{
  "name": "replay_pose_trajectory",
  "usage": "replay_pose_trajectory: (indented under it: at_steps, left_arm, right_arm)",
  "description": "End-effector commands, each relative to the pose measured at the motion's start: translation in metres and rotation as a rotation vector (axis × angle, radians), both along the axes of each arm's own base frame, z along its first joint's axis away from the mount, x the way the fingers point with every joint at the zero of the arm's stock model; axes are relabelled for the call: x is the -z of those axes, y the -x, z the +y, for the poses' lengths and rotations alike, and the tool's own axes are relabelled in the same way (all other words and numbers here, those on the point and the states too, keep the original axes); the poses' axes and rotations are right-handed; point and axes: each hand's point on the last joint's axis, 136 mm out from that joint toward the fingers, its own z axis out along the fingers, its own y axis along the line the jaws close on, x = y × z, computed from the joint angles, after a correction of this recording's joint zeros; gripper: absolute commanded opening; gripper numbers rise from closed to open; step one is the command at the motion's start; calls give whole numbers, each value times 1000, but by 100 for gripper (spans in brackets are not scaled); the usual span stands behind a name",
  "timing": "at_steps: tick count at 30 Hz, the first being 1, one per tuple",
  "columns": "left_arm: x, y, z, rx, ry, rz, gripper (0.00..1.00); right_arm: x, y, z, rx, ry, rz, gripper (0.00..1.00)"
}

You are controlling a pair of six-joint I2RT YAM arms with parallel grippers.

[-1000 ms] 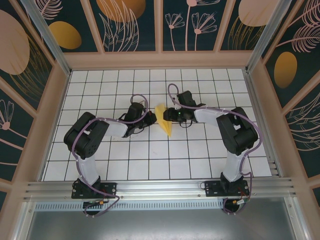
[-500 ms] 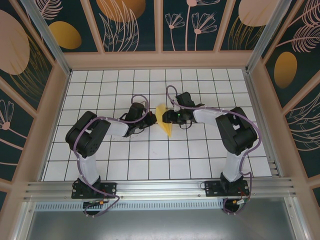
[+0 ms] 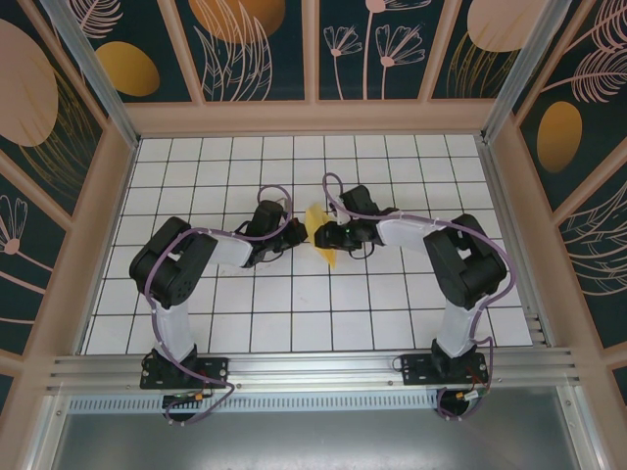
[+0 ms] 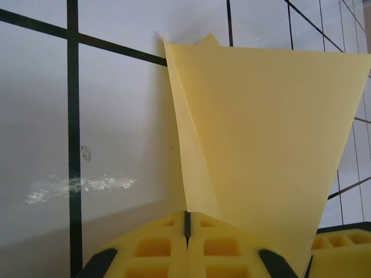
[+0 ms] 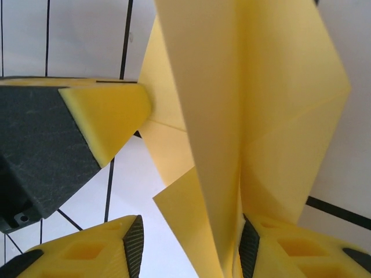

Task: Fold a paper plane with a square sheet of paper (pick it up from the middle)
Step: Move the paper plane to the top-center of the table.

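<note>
You have both arms reaching into the middle of the white tiled table (image 3: 196,294), wrists nearly nose to nose, with the paper plane (image 3: 327,255) standing on edge between them. Your left gripper (image 4: 186,223) is clenched tight on the plane's lower fold, its yellow pads pressed together with the sheet pinched in the seam, and the wide yellow face (image 4: 266,133) fans up and away from it over the tiles. Your right gripper (image 5: 191,243) stands released, jaws apart around a hanging fold; the paper lies against the right-hand finger (image 5: 290,249) and clear of the other. One of the left fingers (image 5: 104,116) sits just beside that gap, crowding the approach, and the paper itself blocks much of the right wrist view. A pale smudge (image 4: 81,182) marks the tile near the left pads. Purple cables (image 3: 333,191) loop over both wrists, and wooden-framed walls with orange oval prints (image 3: 127,69) close the table in
</note>
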Motion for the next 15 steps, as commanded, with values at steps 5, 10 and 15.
replay_pose_trajectory:
  at_steps: [5,10,15]
  left_arm:
    - [-2,-5,-1,8,8,-6,0]
    - [-2,-4,-3,16,13,-5,0]
    - [-2,-4,-4,21,16,-1,0]
  right_arm:
    - [8,-3,-1,19,75,-5,49]
    - [12,-6,-1,28,120,-20,48]
    - [20,-9,-3,43,175,-23,47]
